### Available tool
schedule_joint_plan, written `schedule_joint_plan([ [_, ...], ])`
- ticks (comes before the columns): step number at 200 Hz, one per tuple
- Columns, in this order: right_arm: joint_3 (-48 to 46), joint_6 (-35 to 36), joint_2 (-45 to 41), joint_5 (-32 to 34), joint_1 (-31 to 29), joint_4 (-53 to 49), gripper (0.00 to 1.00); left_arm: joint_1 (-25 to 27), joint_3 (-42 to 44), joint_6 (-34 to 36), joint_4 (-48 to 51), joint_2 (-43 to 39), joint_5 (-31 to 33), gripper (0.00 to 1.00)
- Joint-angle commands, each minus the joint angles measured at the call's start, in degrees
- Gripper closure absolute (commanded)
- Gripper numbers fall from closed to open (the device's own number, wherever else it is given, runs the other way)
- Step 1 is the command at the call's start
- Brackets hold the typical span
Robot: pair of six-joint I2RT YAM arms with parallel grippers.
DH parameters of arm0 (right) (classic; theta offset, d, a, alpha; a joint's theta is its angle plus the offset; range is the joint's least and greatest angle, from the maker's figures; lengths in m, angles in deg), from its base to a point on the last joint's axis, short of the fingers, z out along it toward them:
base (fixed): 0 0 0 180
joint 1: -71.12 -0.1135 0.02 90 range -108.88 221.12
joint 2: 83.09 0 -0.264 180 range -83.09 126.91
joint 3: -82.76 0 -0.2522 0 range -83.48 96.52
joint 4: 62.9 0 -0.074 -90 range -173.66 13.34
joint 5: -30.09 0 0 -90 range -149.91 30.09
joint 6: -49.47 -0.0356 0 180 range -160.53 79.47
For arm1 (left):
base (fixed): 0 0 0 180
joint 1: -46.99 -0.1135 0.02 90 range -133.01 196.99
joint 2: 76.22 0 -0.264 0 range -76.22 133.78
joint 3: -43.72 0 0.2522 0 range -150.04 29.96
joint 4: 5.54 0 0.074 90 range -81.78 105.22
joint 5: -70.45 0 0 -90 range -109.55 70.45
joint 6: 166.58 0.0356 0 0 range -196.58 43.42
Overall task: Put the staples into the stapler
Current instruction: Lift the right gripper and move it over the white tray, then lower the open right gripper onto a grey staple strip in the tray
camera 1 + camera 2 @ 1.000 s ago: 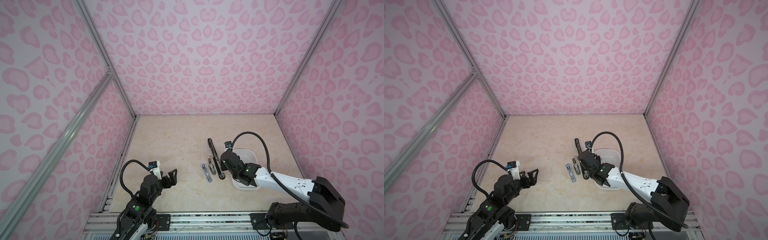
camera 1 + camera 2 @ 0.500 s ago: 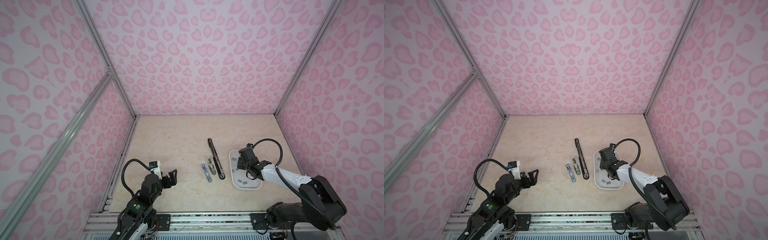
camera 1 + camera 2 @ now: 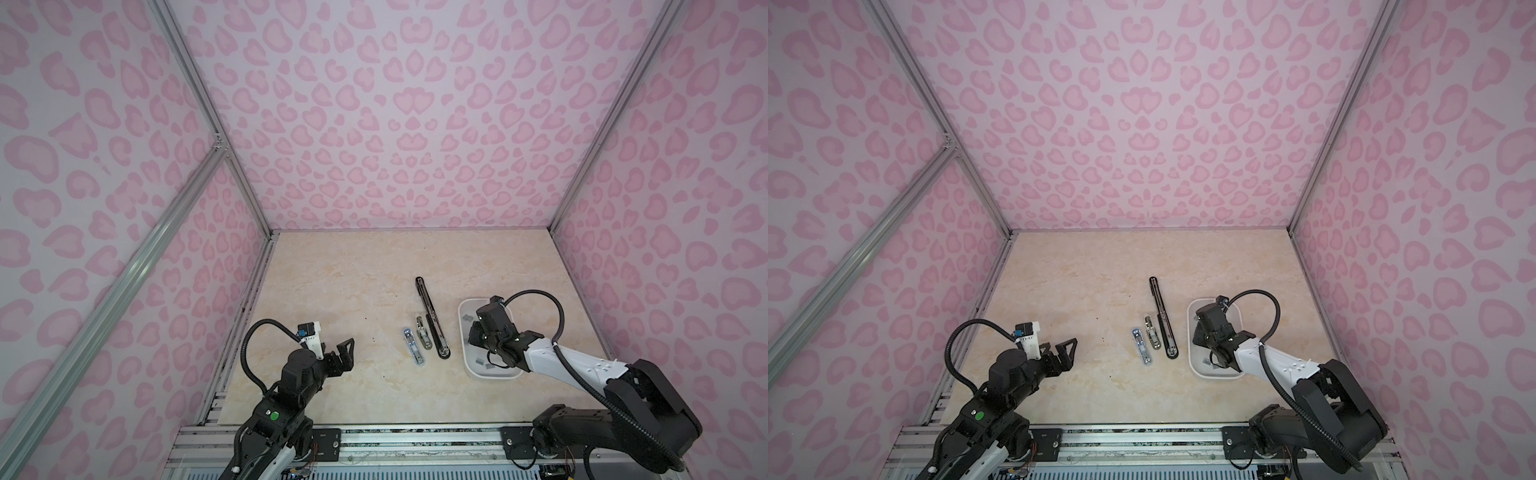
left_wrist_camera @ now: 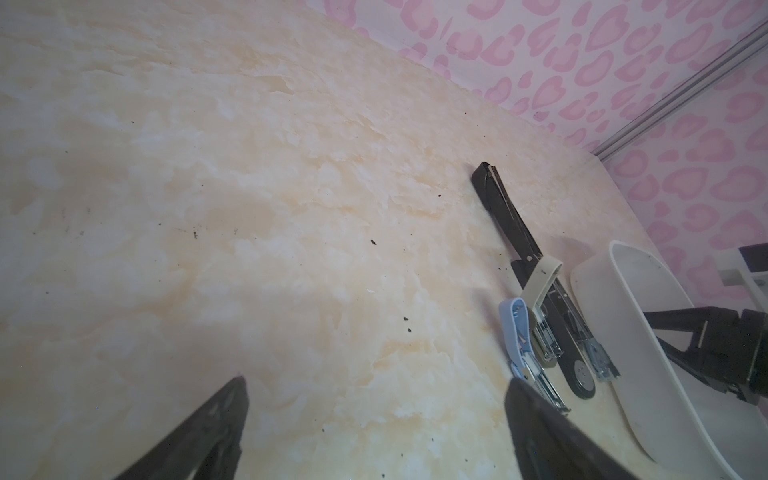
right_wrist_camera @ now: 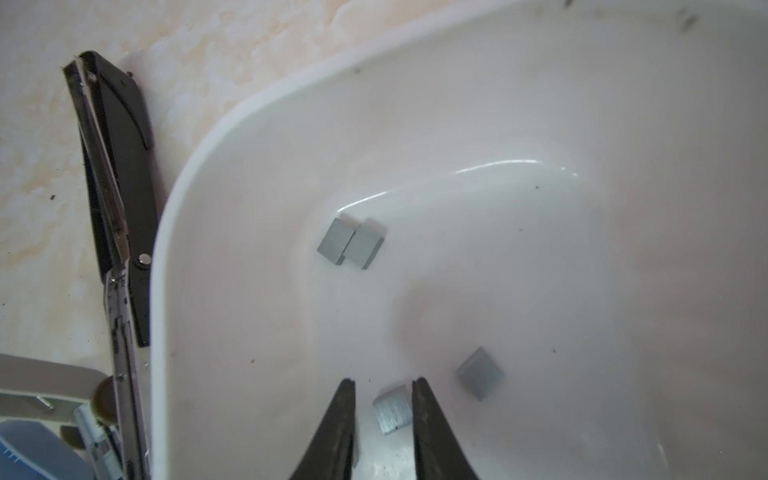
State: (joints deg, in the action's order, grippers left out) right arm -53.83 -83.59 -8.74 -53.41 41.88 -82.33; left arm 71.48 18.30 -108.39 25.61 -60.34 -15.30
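In a top view we see the staples [image 3: 482, 362] lying in the white tray [image 3: 498, 372]. The left wrist view shows the left gripper [image 4: 378, 380] wide open. In the right wrist view the right gripper [image 5: 384, 384] stands slightly open around one strip [image 5: 390, 409]. We judge it light and brittle, best pinched by its side edges.

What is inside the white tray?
Inside the white tray lie grey staples: two touching strips, one alone, one between the slightly open jaws of the right gripper, and two more near the front of the tray. In both top views the arm covers part of the tray floor; more may hide there.
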Motion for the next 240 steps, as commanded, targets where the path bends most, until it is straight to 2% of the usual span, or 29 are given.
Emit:
schedule_joint_plan([
  [1,-0.73,-0.73,-0.70,2.36,0.02,-1.63,0.73,0.03,-0.05,0.35,-0.27,-0.10,-0.68,0.03],
  [18,-1.27,-0.38,-1.69,3.26,0.51,-2.20,0.71,0.04,-0.14,0.51,-0.27,-0.11,-1.13,0.03],
  [37,-2.39,0.84,-1.97,0.81,1.49,0.05,0.69,0.03,-0.17,0.44,-0.11,-0.15,-1.08,0.03],
  [69,-2.44,1.64,-1.07,0.46,3.41,-0.72,0.67,0.03,-0.16,0.09,0.02,-0.42,0.04,0.03],
  [100,-3.59,3.03,-1.08,-3.74,6.77,1.55,0.65,0.03,-0.15,0.08,-0.86,0.22,0.42,0.03],
  [155,-2.32,4.38,2.42,-6.72,7.98,4.20,0.63,0.05,-0.29,0.20,-1.28,1.01,0.34,0.03],
  [194,-0.08,6.92,2.64,-5.27,7.99,2.43,0.63,0.03,-0.18,0.26,-1.04,0.49,0.17,0.03],
  [240,-1.83,8.40,-6.69,-0.61,4.13,-2.29,0.68,0.03,-0.12,0.35,-1.13,0.43,0.06,0.03],
])
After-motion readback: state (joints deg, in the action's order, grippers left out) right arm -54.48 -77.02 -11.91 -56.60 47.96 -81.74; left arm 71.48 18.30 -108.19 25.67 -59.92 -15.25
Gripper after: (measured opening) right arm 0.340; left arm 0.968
